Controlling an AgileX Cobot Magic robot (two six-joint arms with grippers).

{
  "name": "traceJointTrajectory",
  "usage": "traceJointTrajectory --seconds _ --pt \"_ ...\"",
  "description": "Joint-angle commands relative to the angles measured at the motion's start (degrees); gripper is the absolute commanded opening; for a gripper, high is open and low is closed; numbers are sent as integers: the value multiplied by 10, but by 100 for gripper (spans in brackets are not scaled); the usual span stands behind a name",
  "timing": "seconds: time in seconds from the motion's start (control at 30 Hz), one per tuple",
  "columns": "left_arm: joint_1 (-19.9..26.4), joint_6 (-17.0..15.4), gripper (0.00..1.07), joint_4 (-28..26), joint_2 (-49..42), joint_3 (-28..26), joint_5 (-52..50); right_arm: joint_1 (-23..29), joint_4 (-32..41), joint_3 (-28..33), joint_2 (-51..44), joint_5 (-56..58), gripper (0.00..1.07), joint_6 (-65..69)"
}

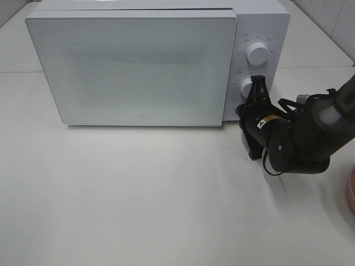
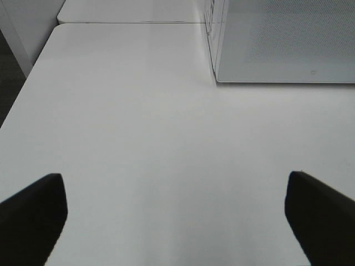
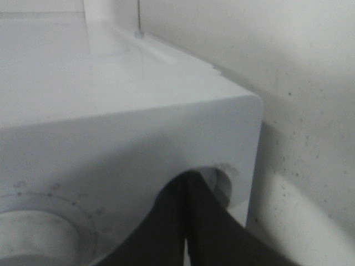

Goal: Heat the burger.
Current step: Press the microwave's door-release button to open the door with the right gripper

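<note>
Entry, burger: not showing in any view and, by judgement only, not yet inside the microwave [image 1: 266, 22], whose door [image 1: 133, 69] is lying shut just to the left of the right gripper [image 1: 257, 83]. Right gripper: fingers pressing together with nothing between them, tips resting at the edge of the lower knob [image 1: 246, 87] directly ahead, contact looking likely but not certain. Upper knob [image 1: 258, 54]: sitting just above the tips, untouched. Step in hand, as judged: pressing the lower knob so the door is opening. Handling note: pressed-together fingers are pushing the knob in, so the tips should be going straight in, not sweeping along the knob's curve, or they are likely slipping off. Pushing inward is risking shoving the whole microwave back along the table [image 1: 138, 194], but force should be running straight into the panel. Pink plate [image 1: 350, 191]: lying well behind the gripper beside the arm, only its rim showing. Left gripper [image 2: 176, 213]: fingers spreading wide, holding nothing, hanging over bare table with the microwave's corner well ahead of it
</note>
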Motion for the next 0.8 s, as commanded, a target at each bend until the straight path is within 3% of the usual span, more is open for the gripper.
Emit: traceJointTrajectory --seconds 0.03,0.3,0.8 --pt "1 -1 100 -5 -10 1 -6 -11 7 -60 -12 -240 0 -32" --pt "1 -1 100 -5 -8 1 -6 -18 14 -86 -12 -240 0 -41" --pt "1 -1 100 -5 -8 1 -6 -14 -9 -56 -14 -187 0 -29"
